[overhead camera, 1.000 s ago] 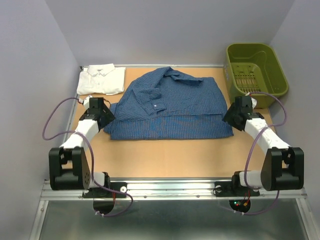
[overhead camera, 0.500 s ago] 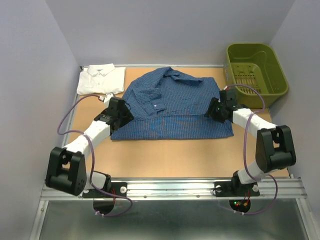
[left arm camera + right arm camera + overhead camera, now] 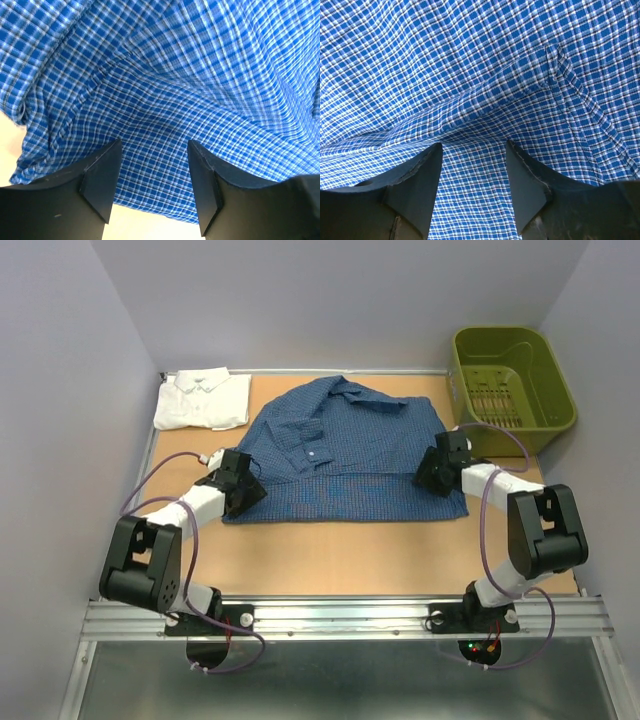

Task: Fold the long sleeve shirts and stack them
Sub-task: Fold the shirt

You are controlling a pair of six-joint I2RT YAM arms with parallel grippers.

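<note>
A tan table (image 3: pixel 340 550) stands between pale grey walls (image 3: pixel 330 300), with an olive basket (image 3: pixel 462 380) at its far right corner. The dark blue checked shirt (image 3: pixel 350 450) lies spread mid-table and the white shirt (image 3: pixel 203 400) lies folded at the far left corner. The left gripper (image 3: pixel 154 150) and right gripper (image 3: pixel 472 147) sit low at the blue shirt's side edges, jaws apart, cloth showing in each gap. Whether the fingertips touch the fabric is unclear
</note>
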